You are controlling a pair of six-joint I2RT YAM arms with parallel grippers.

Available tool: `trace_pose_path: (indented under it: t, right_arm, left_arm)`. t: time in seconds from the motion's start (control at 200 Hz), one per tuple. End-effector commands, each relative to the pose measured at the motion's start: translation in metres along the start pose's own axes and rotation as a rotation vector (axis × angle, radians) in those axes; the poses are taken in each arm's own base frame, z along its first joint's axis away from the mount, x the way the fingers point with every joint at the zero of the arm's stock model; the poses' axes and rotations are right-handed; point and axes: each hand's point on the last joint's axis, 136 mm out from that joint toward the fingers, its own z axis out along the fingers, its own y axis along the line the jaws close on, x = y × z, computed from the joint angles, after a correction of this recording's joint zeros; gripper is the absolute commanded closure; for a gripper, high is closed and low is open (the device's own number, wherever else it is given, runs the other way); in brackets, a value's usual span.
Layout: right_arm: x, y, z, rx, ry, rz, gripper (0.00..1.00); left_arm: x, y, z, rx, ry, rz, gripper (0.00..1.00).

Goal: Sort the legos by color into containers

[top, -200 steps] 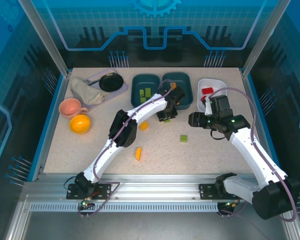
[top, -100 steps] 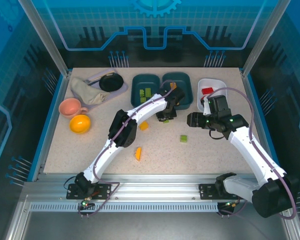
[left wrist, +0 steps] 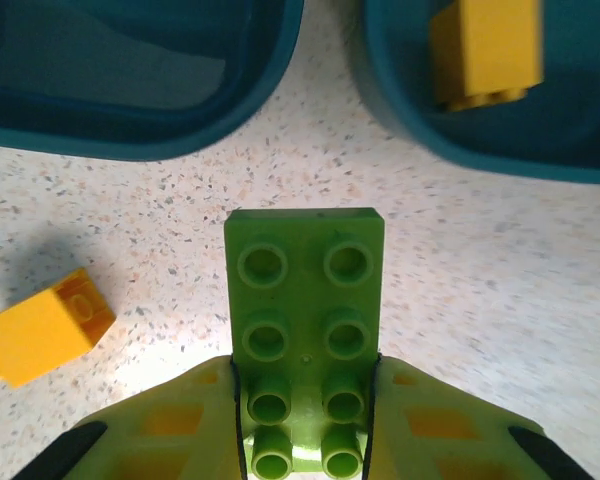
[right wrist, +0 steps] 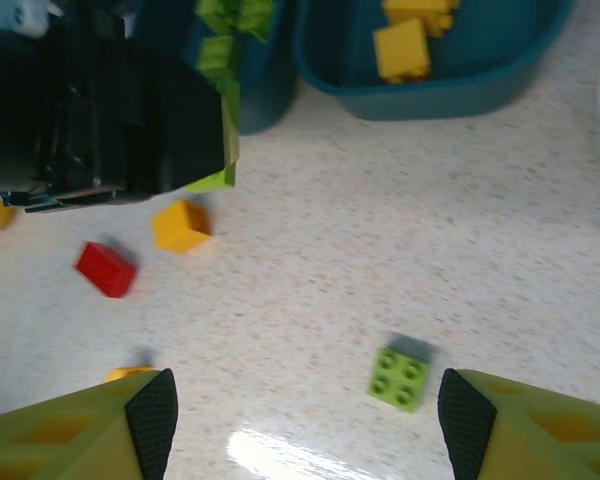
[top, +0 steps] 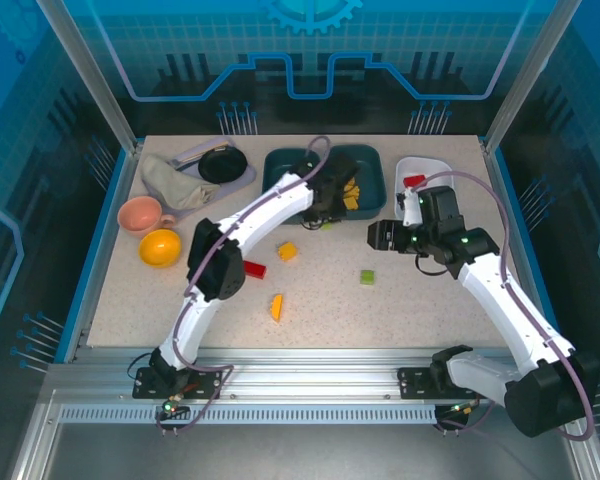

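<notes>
My left gripper is shut on a light green oblong lego, held above the table just in front of the gap between the two dark teal containers. From above, the left gripper sits by those tubs. The right teal tub holds yellow legos; the left one holds green ones. My right gripper is open above the table, a small green lego between its fingers but well below. Loose on the table lie a yellow lego, a red lego and an orange lego.
The white container with a red brick stands at the back right. A pink bowl, a yellow bowl, a cloth and a black dish sit at the back left. The left arm crosses the middle of the table.
My left arm has risen and swung back toward the teal tubs with the green lego, uncovering a red lego on the table. The right gripper drifted slightly left.
</notes>
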Motion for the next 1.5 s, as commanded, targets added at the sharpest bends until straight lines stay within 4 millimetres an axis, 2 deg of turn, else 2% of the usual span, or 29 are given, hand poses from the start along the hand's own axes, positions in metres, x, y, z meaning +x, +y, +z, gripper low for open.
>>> trace_pose_path:
  t: [0.0,0.08,0.225,0.46,0.62,0.87,0.935,0.98,1.11,1.235,1.366,1.496]
  right_arm:
    - [-0.021,0.042,-0.006,-0.182,-0.026,-0.012,0.27]
    - [-0.029,0.05,-0.004,-0.215,-0.02,-0.007,0.27]
    - [-0.041,0.053,0.004,-0.214,0.0,0.001,0.27]
    - [-0.043,0.055,0.013,-0.213,0.015,-0.003,0.27]
    - [-0.036,0.052,0.021,-0.203,0.039,0.003,0.27]
    - [-0.036,0.05,0.028,-0.194,0.052,0.009,0.27]
    - [-0.035,0.05,0.029,-0.192,0.058,0.011,0.27]
    - [-0.034,0.05,0.031,-0.19,0.066,0.011,0.27]
    - [-0.03,0.048,0.035,-0.161,0.092,-0.009,0.27]
    - [-0.028,0.049,0.037,-0.128,0.101,-0.046,0.27]
    - [-0.023,0.05,0.043,-0.082,0.12,-0.089,0.27]
    - [-0.014,0.058,0.056,-0.033,0.164,-0.176,0.27]
  left_arm:
    - [-0.013,0.022,-0.003,0.032,0.08,-0.11,0.8]
    - [-0.025,0.024,0.004,0.083,0.134,-0.178,0.8]
    - [-0.048,0.031,0.018,0.137,0.203,-0.275,0.8]
    - [-0.073,0.035,0.048,0.235,0.307,-0.422,0.8]
    - [-0.079,0.039,0.062,0.254,0.345,-0.466,0.79]
    - [-0.079,0.05,0.081,0.232,0.375,-0.501,0.77]
    - [-0.08,0.051,0.084,0.231,0.374,-0.503,0.74]
    - [-0.081,0.052,0.086,0.231,0.373,-0.502,0.67]
    - [-0.088,0.05,0.077,0.239,0.342,-0.484,0.53]
    - [-0.098,0.047,0.054,0.262,0.284,-0.456,0.46]
    - [-0.105,0.043,0.018,0.278,0.208,-0.413,0.41]
    - [-0.107,0.051,-0.025,0.246,0.102,-0.368,0.4]
